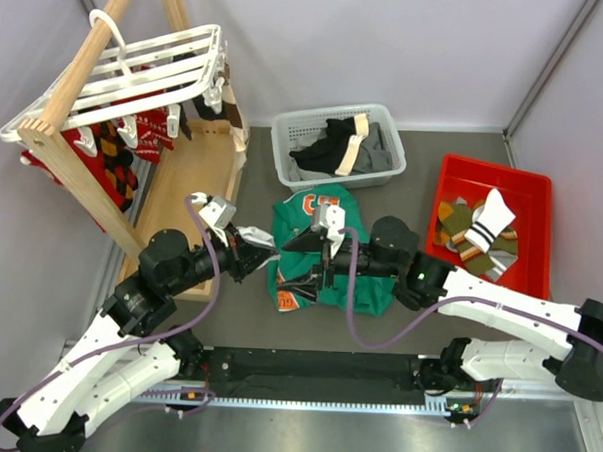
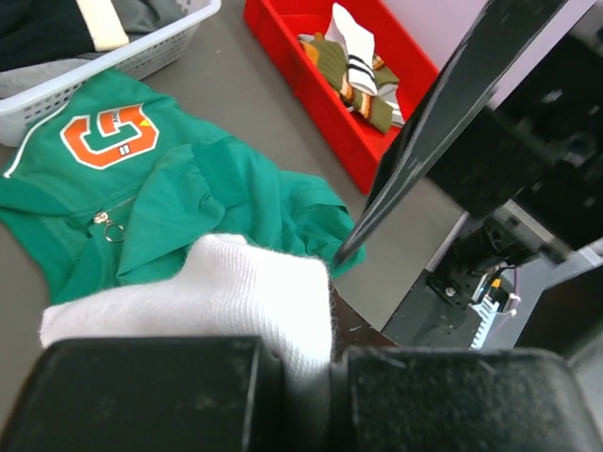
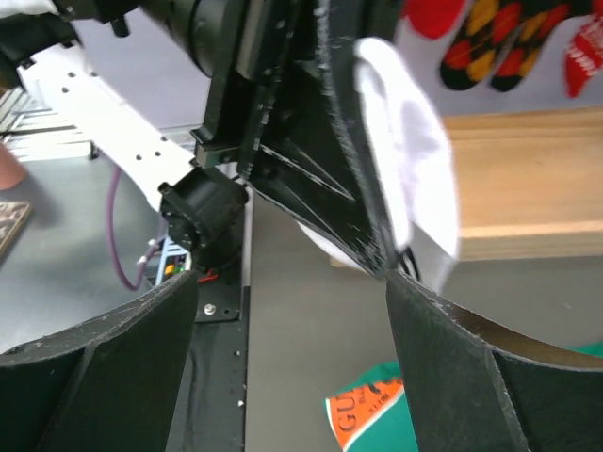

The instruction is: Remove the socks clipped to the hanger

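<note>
Clamping white sock (image 2: 217, 292), left gripper (image 1: 264, 240) closed, right gripper (image 3: 292, 282) spread open just beside it

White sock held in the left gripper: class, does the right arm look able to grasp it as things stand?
Probably yes: the right gripper stands open, facing the white sock, with nothing visible between them.

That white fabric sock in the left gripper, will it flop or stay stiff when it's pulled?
Probably floppy: the white fabric sock bulges softly from the shut left gripper. Likely light, since that pinch carries it. Its fuzzy knit should resist slipping.
</note>
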`<state>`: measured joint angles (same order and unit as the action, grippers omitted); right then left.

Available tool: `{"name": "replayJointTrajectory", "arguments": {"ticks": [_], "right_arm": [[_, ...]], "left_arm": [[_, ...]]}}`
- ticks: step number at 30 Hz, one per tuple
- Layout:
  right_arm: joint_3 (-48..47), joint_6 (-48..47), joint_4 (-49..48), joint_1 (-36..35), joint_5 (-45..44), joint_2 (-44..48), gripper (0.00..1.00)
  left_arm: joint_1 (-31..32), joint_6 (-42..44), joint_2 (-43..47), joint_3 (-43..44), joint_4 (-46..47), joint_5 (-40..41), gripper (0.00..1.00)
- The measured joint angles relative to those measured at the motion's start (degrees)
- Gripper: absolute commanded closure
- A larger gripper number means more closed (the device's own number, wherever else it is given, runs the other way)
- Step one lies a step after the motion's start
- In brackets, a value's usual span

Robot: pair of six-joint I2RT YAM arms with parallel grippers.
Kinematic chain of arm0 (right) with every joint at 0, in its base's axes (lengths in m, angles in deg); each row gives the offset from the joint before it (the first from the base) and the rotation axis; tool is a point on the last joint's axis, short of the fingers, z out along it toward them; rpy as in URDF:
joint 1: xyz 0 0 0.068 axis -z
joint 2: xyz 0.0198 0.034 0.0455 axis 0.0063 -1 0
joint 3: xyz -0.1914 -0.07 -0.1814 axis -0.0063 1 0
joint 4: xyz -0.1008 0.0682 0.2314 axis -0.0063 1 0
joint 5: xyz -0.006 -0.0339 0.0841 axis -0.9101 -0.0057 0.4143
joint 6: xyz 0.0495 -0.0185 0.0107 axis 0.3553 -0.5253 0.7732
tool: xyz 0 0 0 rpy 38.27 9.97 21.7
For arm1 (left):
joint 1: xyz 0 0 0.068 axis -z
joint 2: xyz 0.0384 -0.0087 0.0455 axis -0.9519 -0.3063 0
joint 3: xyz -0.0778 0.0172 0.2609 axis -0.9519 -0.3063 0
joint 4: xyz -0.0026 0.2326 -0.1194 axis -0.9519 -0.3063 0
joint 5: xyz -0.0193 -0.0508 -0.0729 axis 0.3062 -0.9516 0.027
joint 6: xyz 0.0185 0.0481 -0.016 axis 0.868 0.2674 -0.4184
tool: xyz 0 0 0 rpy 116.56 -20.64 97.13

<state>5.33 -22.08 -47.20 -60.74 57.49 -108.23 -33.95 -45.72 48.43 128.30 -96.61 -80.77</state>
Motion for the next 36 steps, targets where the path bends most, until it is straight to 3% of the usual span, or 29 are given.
{"name": "replayJointTrajectory", "arguments": {"ticks": [10, 19, 27, 36], "right_arm": [[-5.70, -0.09, -4.35, -2.71, 2.23, -10.34, 0.20], [-6.51, -0.55, -5.92, -3.04, 0.50, -12.59, 0.21], [-6.56, -4.42, -0.79, -4.02, -5.49, -9.81, 0.21], [-6.58, -8.90, 8.50, -2.82, -21.59, -4.81, 0.17]], "left_arm": [[-1.16, 1.51, -0.33, 0.00, -1.05, 3.10, 1.00], [-1.81, 6.29, -3.04, 1.31, -1.51, 3.82, 1.00], [-1.84, 7.65, -4.68, 2.89, -1.05, 2.69, 1.00], [-0.13, 7.37, -4.44, 4.09, -0.24, -3.19, 1.00]]}}
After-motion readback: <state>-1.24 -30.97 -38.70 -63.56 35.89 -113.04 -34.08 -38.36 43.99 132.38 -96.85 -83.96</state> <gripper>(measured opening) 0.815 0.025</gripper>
